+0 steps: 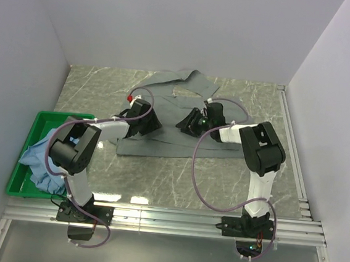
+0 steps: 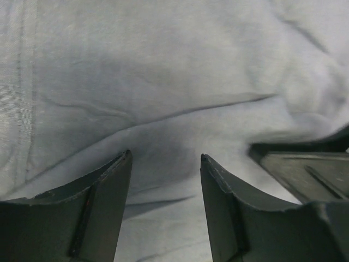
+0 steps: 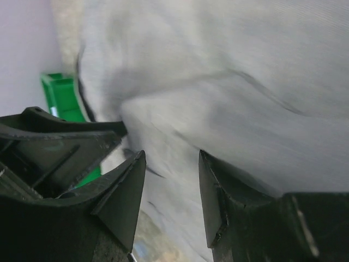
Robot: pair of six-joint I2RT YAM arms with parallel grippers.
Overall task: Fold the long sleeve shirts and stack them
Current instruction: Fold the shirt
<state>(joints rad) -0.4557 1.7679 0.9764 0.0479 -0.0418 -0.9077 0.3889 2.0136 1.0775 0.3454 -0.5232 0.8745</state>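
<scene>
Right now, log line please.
grey-green cloth shirt: on table | light blue cloth shirt: in green plastic bin | left gripper: open | right gripper: open

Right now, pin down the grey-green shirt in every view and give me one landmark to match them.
Top external: the grey-green shirt lies spread out in the middle of the picture.
Left wrist: the shirt's cloth fills the whole background.
Right wrist: the cloth covers the centre and right.
Landmark: the green bin, at the left in the top view and upper left in the right wrist view; not in the left wrist view.
</scene>
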